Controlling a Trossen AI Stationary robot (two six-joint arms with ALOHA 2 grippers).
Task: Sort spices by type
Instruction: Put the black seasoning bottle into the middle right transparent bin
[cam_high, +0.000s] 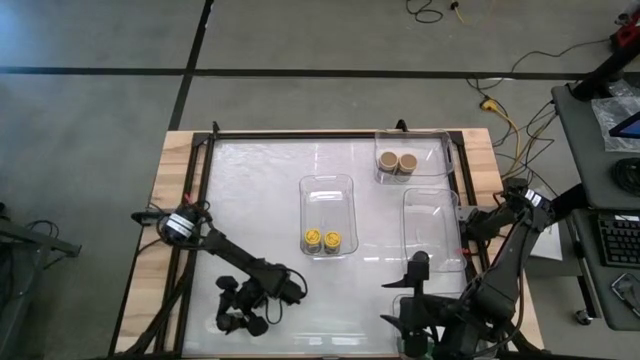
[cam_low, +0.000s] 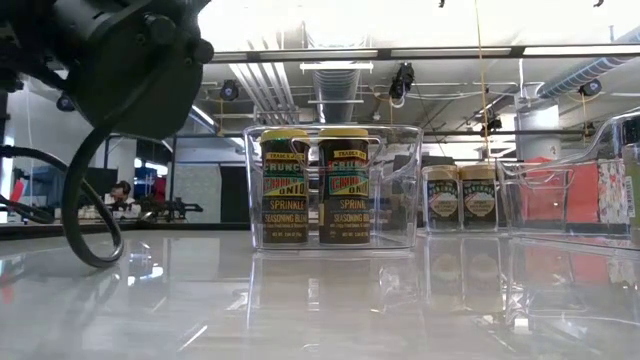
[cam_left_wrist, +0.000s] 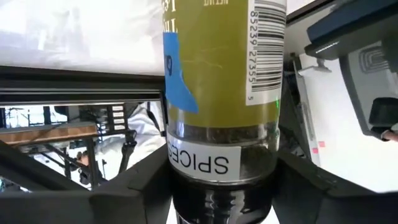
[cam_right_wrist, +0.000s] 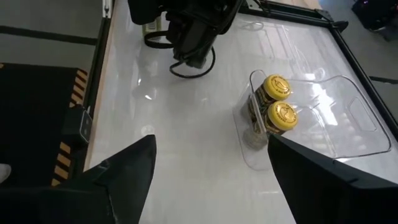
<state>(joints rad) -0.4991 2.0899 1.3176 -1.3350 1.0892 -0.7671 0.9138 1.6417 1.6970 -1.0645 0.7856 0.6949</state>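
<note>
Currently two yellow-lid jars (cam_high: 322, 240) stand side by side, touching, at the near end of the centre clear tray (cam_high: 328, 185). Two tan-lid jars (cam_high: 397, 162) sit together in the far tray (cam_high: 440, 145), at its left end. A third tray (cam_high: 432, 205) lies right of centre, near the right arm.

One more spice jar (cam_left_wrist: 224, 81) with a yellow-green label and a white "SPICES" tag is pinched between the left gripper's (cam_high: 245, 310) fingers, filling the left wrist view. The lid colour can't be made out. That gripper is at the table's near-left edge, well apart from the trays.

The right gripper (cam_high: 415, 305) is at the near edge right of centre, with its fingers (cam_right_wrist: 134, 165) spread and nothing between them; its wrist camera looks across at the yellow-lid pair.
</note>
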